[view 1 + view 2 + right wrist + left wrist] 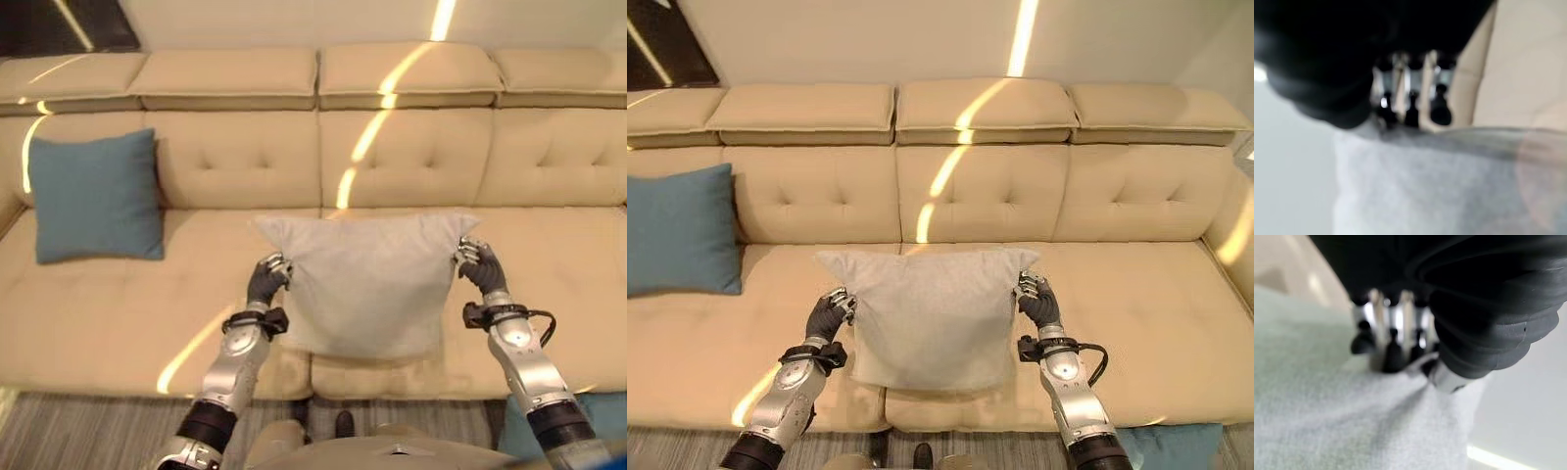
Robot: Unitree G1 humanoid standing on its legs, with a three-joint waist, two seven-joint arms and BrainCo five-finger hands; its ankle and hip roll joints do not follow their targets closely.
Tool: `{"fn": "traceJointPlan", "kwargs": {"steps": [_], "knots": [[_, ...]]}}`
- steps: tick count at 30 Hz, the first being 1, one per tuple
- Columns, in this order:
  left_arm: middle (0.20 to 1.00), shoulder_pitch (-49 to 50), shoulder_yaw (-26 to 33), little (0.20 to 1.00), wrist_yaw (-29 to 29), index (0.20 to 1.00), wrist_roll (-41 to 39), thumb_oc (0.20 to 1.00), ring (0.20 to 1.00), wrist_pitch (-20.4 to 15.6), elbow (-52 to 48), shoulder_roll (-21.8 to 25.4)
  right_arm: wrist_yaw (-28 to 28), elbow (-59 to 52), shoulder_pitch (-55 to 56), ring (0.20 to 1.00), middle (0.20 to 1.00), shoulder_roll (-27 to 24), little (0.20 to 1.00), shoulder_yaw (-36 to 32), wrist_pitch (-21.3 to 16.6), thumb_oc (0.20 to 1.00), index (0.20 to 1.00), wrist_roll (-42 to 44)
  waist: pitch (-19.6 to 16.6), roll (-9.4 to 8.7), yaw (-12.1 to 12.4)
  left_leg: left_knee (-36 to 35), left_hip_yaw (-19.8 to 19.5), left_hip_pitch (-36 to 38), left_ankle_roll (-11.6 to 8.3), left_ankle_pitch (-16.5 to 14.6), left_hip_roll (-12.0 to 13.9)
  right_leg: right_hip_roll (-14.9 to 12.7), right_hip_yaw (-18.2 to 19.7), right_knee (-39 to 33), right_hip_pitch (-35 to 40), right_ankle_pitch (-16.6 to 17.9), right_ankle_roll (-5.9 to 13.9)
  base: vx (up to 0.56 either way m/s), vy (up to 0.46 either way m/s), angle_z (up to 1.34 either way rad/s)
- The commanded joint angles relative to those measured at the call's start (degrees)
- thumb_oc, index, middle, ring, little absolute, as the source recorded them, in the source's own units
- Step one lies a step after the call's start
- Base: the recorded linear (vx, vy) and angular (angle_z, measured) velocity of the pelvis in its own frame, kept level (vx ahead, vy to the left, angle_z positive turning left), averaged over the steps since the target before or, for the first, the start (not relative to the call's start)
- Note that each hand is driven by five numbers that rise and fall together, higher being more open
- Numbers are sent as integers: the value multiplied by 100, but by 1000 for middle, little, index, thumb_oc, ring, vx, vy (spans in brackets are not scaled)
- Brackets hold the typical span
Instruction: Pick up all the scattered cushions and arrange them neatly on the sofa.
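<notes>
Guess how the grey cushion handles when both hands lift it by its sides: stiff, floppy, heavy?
Probably soft and light. The grey cushion puckers where the left hand pinches its edge, so the fabric likely gives. Held between that and the right hand, it keeps a fairly flat square shape over the sofa, so likely padded, not limp. Its corners may sag.

Held cushion (367,284) over sofa (549,255) seat centre; second cushion (95,196) far left against backrest
</notes>
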Motion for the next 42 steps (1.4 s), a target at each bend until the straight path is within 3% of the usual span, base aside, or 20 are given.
{"fn": "traceJointPlan", "kwargs": {"steps": [1,8,18,24,33,42], "knots": [[200,-345,108,200,-361,200,222,200,200,-636,-944,200,131,-474,-281,200,200,133,200,-137,-498,200,200,-84,-481,-307,263,412,267,-180,-868,-912,-197,-1552,-87,-932,393,-2,349,74,169,15],[200,-415,238,200,-380,200,217,200,200,-701,-1249,323,169,-504,-474,200,200,177,200,-163,-497,200,200,-84,-562,-332,352,358,482,-156,-763,-1039,-304,-1712,-51,-1042,253,166,506,47,86,-7],[200,-790,262,200,-160,200,410,200,200,-804,-1350,452,111,-704,-1074,200,200,122,200,25,-523,200,200,-106,-578,-396,460,260,523,-132,-768,-1052,-310,-1780,-224,-1190,257,264,591,33,10,2],[200,-2380,-130,200,378,200,472,200,200,-958,-871,746,-364,-455,-2481,200,200,-173,200,277,-512,200,200,4,-380,-451,481,406,498,-638,-810,-1015,-294,-1840,-403,-1190,-59,343,621,-79,-6,21],[200,-5379,-1076,200,959,200,425,200,200,-1147,784,1464,-1018,1203,-5576,200,200,-963,200,1218,-471,200,200,463,35,-488,477,550,404,-1704,-817,-791,-334,-1809,-286,-978,-1219,654,677,-112,16,5],[200,-6952,-1583,200,1102,200,-15,200,200,-1256,1864,1651,-1263,2478,-7334,200,200,-1189,200,2013,-443,200,200,728,292,-496,502,538,339,-2162,-877,-637,-329,-1811,-245,-992,-1718,812,742,-29,21,-5]]}}
